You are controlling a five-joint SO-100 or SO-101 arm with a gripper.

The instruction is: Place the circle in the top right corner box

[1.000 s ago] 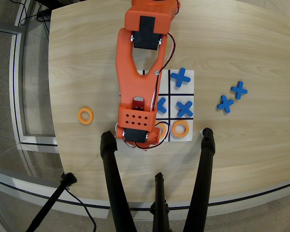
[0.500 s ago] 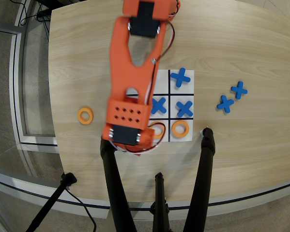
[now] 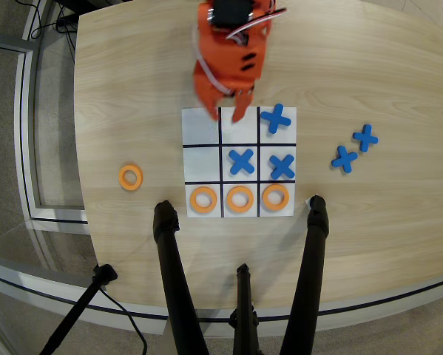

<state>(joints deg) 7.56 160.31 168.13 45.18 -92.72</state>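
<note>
The white nine-cell sheet (image 3: 203,157) lies in the middle of the table. Its bottom row in the overhead view holds three orange rings (image 3: 203,200), (image 3: 239,199), (image 3: 275,197). A fourth orange ring (image 3: 131,177) lies loose on the wood, left of the sheet. The sheet's top right cell holds a blue cross (image 3: 276,118). The top left corner cell (image 3: 199,129) is bare white. My orange gripper (image 3: 224,115) hangs over the sheet's top edge, between the top left and top middle cells. Its fingers are apart with white sheet showing between them, and I see nothing in it.
Blue crosses sit in the centre cell (image 3: 241,161) and the middle right cell (image 3: 282,166). Two more crosses (image 3: 365,137), (image 3: 345,159) lie on the wood to the right. Black tripod legs (image 3: 169,244), (image 3: 316,229) stand at the near table edge.
</note>
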